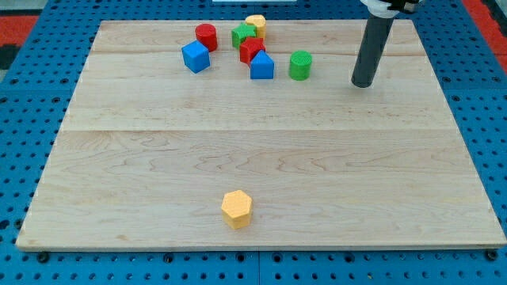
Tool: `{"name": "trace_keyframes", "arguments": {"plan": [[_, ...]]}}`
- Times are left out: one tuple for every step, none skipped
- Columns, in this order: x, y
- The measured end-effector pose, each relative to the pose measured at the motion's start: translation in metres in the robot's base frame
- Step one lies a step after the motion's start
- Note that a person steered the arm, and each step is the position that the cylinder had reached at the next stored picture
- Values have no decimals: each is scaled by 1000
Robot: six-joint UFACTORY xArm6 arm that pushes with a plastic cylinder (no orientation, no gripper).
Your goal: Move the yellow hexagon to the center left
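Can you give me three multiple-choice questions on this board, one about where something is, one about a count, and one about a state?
1. Where does the yellow hexagon lie?
A. near the view's bottom edge, around the middle
B. at the view's top left corner
C. against the green cylinder

2. How many blue blocks are on the board?
A. none
B. two
C. four

3. What is my tip doing?
A. pressing on the yellow hexagon
B. resting on a red block
C. standing apart from all blocks

Answers:
1 A, it sits alone low on the wood.
2 B, a blue cube and a blue house-shaped block.
3 C, bare wood separates it from the nearest block, the green cylinder.
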State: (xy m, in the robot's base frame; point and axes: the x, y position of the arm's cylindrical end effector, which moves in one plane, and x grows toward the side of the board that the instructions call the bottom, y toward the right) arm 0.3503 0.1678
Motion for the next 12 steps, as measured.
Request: {"name": "trace_keyframes", "arguments": {"plan": [[0,0],[-25,2],[-27,2],[-27,2],[-27,2],[11,2],[125,-6],[241,-34],[268,-59],[255,-131],[231,-203],[188,-274]]}}
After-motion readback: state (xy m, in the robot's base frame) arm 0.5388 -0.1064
